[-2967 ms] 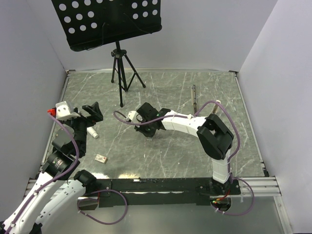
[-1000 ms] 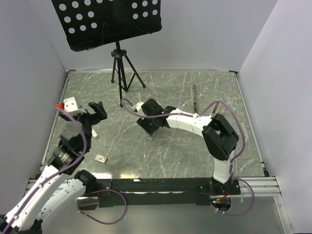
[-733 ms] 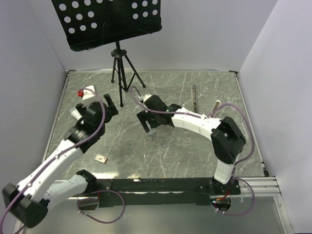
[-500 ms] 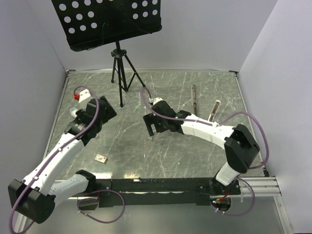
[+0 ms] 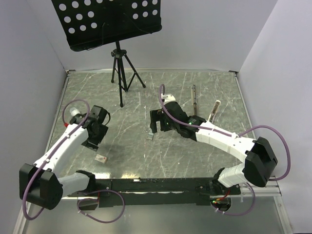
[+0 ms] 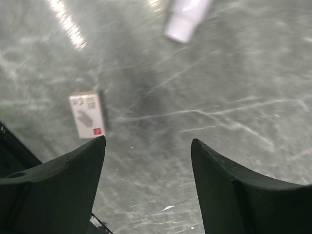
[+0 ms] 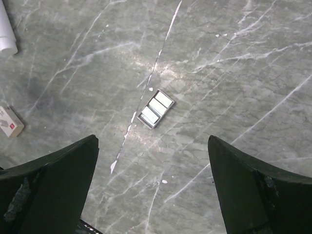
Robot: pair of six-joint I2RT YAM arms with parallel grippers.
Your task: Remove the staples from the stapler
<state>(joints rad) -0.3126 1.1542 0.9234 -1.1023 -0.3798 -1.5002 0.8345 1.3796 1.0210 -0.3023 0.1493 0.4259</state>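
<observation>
The staples (image 7: 156, 109) are short grey strips lying side by side on the marble table, just beyond my right gripper (image 7: 152, 141). That gripper is open and holds nothing. From above, the staples (image 5: 150, 136) lie just in front of the right gripper (image 5: 154, 128). The stapler (image 5: 194, 97), a slim dark bar, lies far back on the right, away from both arms. My left gripper (image 6: 146, 146) hangs open over bare table with nothing between its fingers. From above, the left gripper (image 5: 91, 142) sits at the left side.
A small tan block with a pale face (image 6: 87, 114) lies beside the left fingertip and also shows from above as the tan block (image 5: 101, 158). A white cylinder (image 6: 187, 19) lies beyond it. A pale slim piece (image 5: 214, 109) rests near the stapler. The tripod stand (image 5: 119, 73) stands at the back.
The right gripper opened, left the staples on the table and drew back to the right. The left arm swung down over the table near the tan block, its jaws narrowing slightly.
</observation>
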